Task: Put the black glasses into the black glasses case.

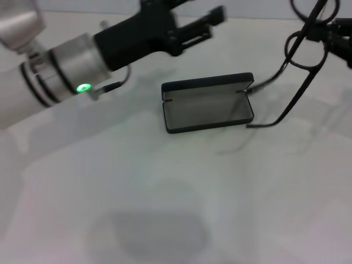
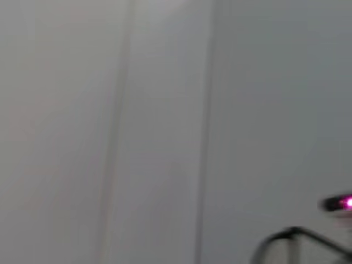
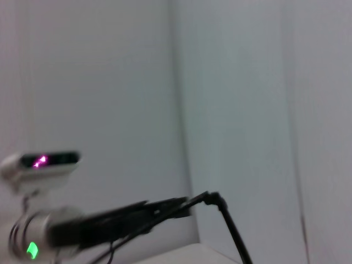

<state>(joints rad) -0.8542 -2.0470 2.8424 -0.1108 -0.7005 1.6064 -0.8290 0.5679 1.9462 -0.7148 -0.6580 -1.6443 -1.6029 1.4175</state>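
White tabletop (image 1: 165, 209) | black glasses case (image 1: 208, 103) lies open at centre, lining bare | left tool (image 1: 206, 25) hovers beyond it, fingers spread | right tool (image 1: 335, 33) pinching black glasses (image 1: 302, 49) aloft, right of case | grasp done; lowering in, release left

You see a matt black glasses case (image 1: 208, 103) with dull grey lining, thin glossy black glasses (image 1: 306, 49) at three o'clock, and a smooth white worktop (image 1: 165, 198).

A plain white table (image 1: 165, 209) fills the head view, with a pale wall (image 3: 236, 82) filling both wrist views behind the scene.
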